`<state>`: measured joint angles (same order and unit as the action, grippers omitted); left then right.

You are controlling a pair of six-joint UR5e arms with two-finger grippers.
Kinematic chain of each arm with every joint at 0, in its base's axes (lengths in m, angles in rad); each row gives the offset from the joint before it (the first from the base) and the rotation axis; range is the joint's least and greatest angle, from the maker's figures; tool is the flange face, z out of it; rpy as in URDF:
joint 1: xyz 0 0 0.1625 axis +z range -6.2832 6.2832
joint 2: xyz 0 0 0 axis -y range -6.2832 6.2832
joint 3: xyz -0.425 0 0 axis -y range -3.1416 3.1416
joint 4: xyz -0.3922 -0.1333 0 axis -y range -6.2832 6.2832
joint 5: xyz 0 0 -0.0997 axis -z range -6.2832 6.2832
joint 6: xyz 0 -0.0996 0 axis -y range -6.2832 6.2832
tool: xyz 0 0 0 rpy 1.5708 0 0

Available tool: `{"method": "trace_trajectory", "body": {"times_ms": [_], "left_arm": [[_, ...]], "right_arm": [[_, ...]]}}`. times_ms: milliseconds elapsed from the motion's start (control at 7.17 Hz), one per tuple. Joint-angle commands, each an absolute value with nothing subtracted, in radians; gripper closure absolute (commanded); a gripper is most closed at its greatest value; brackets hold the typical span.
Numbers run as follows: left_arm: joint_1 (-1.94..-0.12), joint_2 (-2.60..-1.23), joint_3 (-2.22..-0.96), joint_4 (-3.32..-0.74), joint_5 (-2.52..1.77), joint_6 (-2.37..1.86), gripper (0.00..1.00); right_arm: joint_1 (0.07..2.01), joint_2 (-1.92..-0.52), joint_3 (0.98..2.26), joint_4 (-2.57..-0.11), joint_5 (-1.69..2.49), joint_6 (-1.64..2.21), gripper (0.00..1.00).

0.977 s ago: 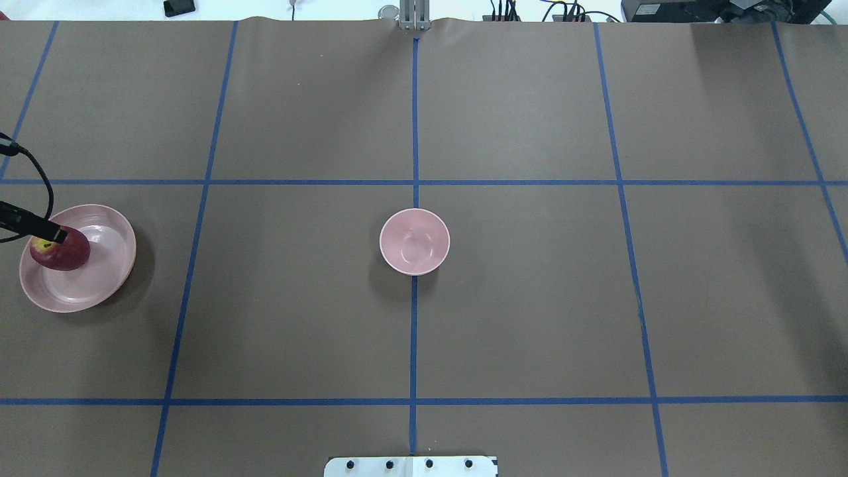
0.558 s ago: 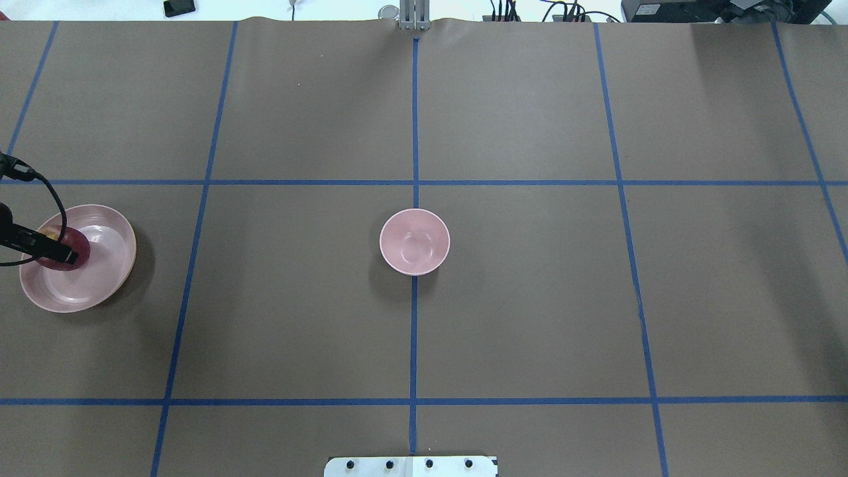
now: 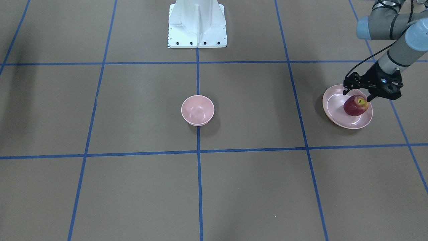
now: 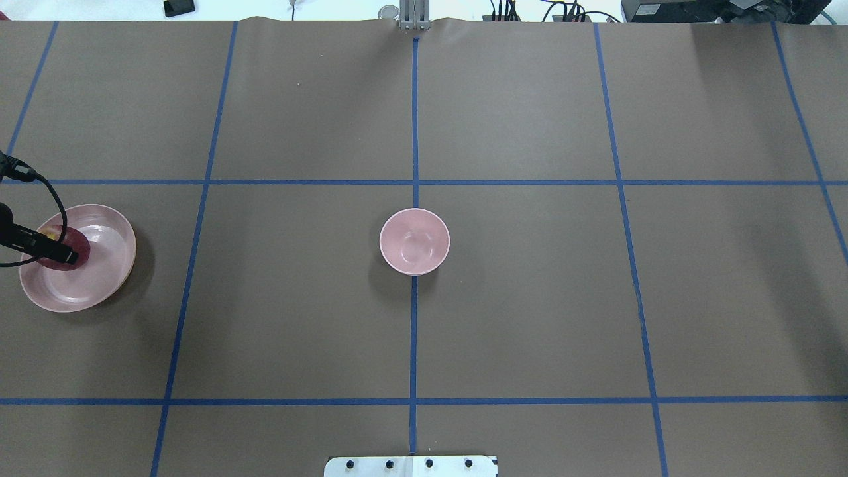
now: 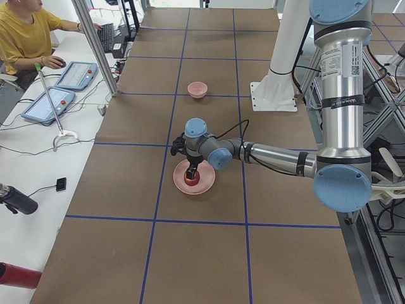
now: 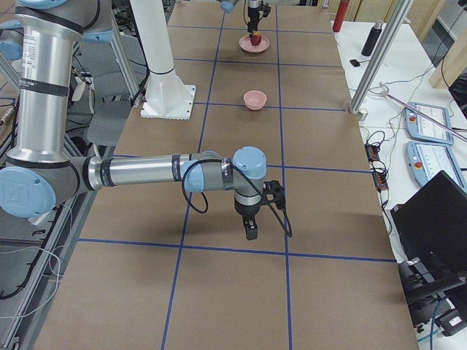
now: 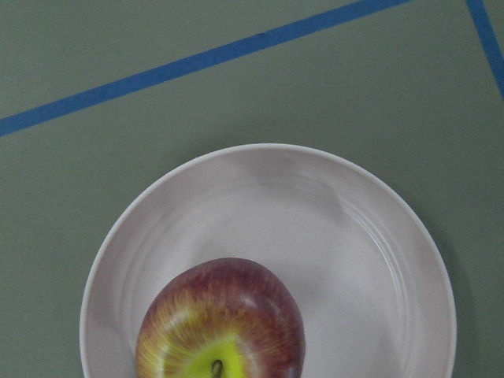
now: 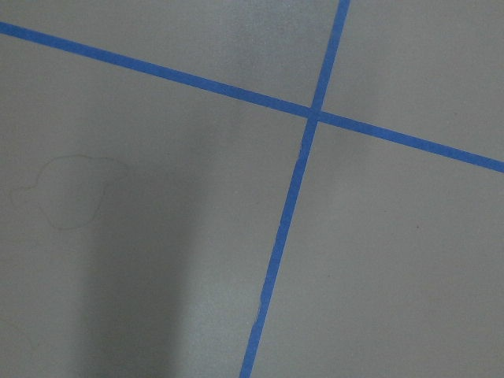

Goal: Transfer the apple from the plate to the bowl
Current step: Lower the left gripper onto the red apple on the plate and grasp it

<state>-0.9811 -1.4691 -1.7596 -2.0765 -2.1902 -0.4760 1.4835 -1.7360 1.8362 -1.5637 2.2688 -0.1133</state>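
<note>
Brown table, blue tape grid, left gripper spread over apple on plate, right gripper state indiscernible

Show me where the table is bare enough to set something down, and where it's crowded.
Bare: the table between plate and bowl, all squares on the bowl's other side, and the rows nearer and farther than both dishes. Crowded: the plate, where the left gripper straddles the apple; at the table's right end the right gripper hangs over it.
</note>
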Motion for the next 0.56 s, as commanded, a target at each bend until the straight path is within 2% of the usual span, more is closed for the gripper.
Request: {"method": "trace_trajectory", "body": {"times_ms": [0,419], "left_arm": [[-0.982,-1.477,-1.743,-2.071,-2.187,-0.476,0.01],[-0.991,-1.497,-1.707,-2.071,-2.169,-0.474,0.02]], "right_arm": [[1.483,-1.733,1.838,-1.563,2.269,-0.11,0.0],[1.483,-1.735,1.838,-1.563,2.267,-0.11,0.0]]}}
